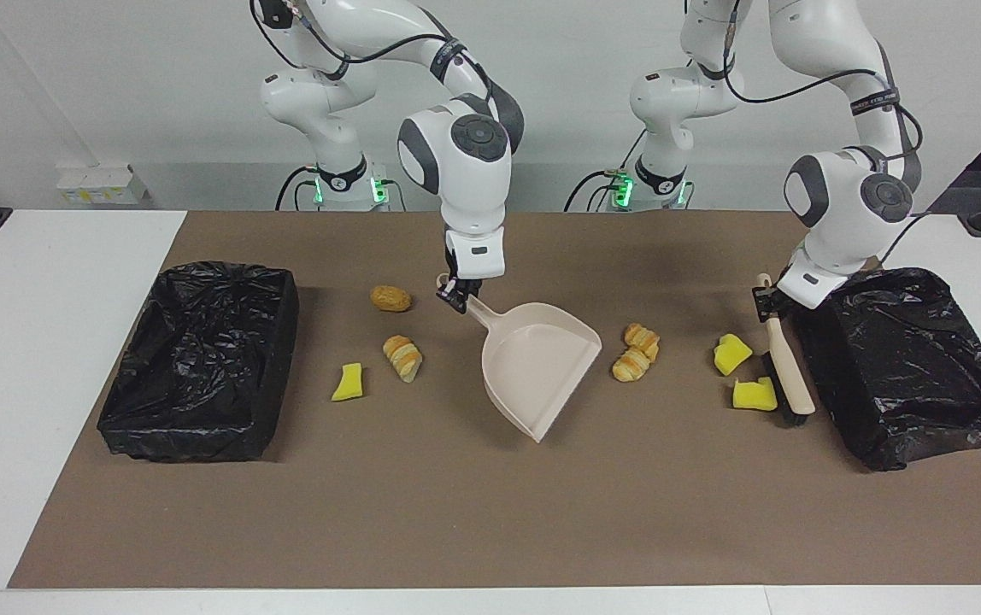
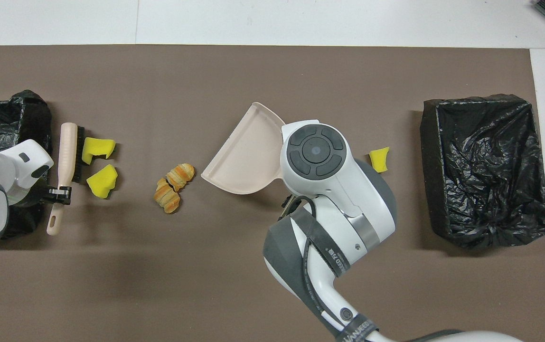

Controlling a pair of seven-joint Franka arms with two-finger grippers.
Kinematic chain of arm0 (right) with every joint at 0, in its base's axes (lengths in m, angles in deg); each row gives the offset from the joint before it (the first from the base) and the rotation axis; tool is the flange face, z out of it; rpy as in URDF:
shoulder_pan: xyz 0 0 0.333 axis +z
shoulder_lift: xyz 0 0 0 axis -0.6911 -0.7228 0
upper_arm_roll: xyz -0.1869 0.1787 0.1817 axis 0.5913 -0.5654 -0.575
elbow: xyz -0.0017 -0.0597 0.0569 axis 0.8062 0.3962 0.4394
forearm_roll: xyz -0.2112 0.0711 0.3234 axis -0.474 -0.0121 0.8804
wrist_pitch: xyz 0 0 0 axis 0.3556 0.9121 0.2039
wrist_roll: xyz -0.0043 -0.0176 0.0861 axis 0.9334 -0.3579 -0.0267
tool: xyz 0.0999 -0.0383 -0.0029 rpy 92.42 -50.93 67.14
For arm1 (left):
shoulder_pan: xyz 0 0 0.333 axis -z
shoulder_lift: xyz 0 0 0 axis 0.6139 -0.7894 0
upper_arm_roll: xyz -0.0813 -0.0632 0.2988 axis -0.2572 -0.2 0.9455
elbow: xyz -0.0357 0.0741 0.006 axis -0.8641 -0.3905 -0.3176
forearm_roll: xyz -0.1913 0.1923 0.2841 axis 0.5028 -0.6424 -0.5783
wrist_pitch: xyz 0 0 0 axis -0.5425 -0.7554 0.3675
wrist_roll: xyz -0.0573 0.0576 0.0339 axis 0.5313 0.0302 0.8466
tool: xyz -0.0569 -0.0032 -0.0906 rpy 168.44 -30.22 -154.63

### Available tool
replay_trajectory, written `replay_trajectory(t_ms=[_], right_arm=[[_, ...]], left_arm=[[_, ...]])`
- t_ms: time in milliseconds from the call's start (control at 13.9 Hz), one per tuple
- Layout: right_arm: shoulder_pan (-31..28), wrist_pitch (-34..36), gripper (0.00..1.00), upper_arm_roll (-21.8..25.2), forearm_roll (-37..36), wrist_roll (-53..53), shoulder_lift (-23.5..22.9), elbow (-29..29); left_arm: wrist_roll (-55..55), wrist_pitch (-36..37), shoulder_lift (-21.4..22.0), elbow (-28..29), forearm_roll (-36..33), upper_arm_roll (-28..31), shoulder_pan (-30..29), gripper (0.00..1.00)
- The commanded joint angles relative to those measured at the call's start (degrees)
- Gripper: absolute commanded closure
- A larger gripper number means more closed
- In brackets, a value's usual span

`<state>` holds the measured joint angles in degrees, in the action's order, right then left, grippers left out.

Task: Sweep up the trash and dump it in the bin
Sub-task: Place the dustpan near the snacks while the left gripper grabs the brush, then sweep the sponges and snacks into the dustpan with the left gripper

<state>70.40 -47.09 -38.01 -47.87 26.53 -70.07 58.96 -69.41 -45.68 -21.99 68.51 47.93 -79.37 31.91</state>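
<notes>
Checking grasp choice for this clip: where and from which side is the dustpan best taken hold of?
By its handle, from above. The dustpan is a wide, shallow scoop too broad for two fingers, while its narrow handle sticks out toward the robots, clear of the bread pieces. The right hand is shut on the handle's end, with the scoop's open edge turned toward those pieces.

My pale pink dustpan, cream brush with black bristles, yellow sponge chunks, golden-brown striped bread, black bins, brown mat.
</notes>
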Motion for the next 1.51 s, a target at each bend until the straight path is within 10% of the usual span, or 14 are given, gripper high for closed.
replay_trajectory(t_ms=[0,1438], right_arm=[[-2.15,-0.70,1.00,-0.46,-0.49,-10.56,1.81,2.30],[-2.07,-6.94,1.00,-0.54,-4.70,-25.97,-2.41,4.50]], left_arm=[[1.48,1.09,1.75,1.35,1.92,0.36,3.31,1.00],[21.68,-2.32,2.02,4.25,16.41,0.36,30.81,1.00]])
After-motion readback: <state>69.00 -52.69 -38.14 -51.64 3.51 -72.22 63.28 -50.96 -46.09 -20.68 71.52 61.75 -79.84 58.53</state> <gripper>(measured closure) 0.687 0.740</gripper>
